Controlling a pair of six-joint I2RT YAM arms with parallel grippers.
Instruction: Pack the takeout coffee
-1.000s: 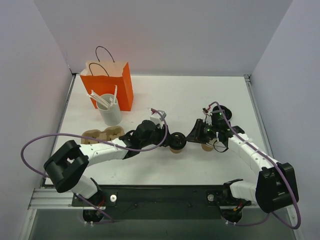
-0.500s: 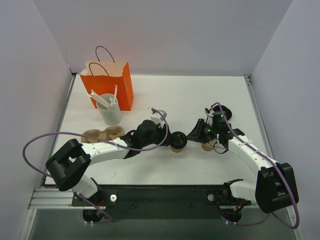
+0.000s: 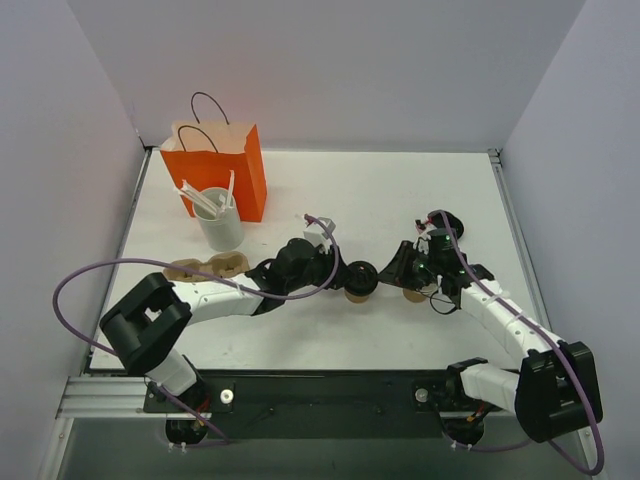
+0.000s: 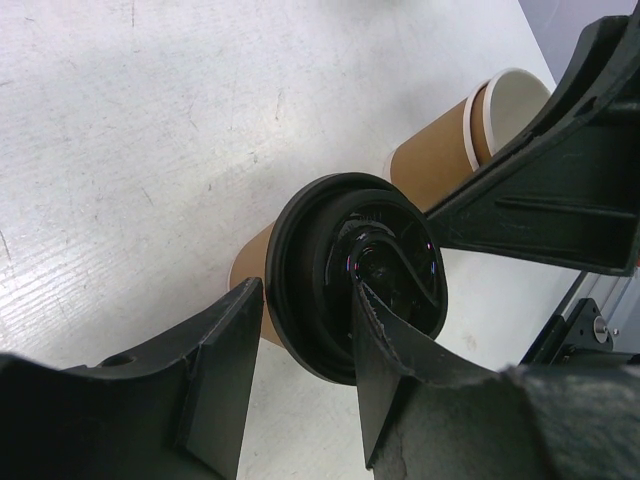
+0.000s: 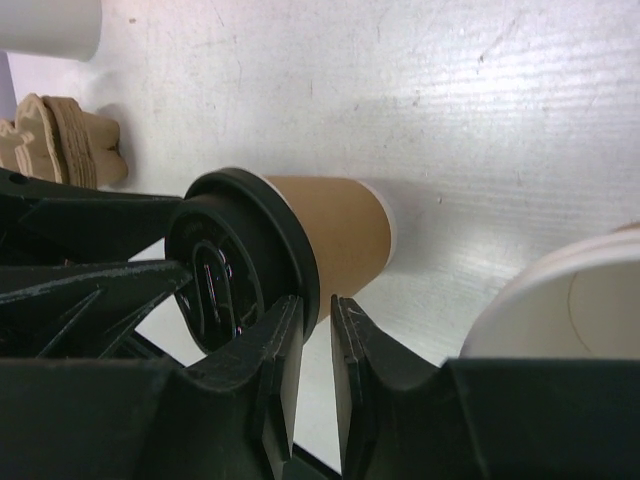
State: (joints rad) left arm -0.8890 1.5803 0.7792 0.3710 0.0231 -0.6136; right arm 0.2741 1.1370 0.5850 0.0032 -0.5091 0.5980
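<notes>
Workspace: white table, its surface scuffed and faintly scratched in the wrist views. Plain pale lavender-grey walls enclosed it: back wall at 12 o'clock, left wall at 9, right wall at 3. Along the 6 o'clock edge ran an aluminium rail and a black mounting plate. Lighting was even, shadows soft.

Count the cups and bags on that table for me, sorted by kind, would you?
Tan kraft-paper cup with a black plastic lid: 1
Tan kraft-paper cup without a lid: 2
Tall white cup holding stirrers: 1
Orange paper bag with cord handles: 1
Total: 5
</notes>
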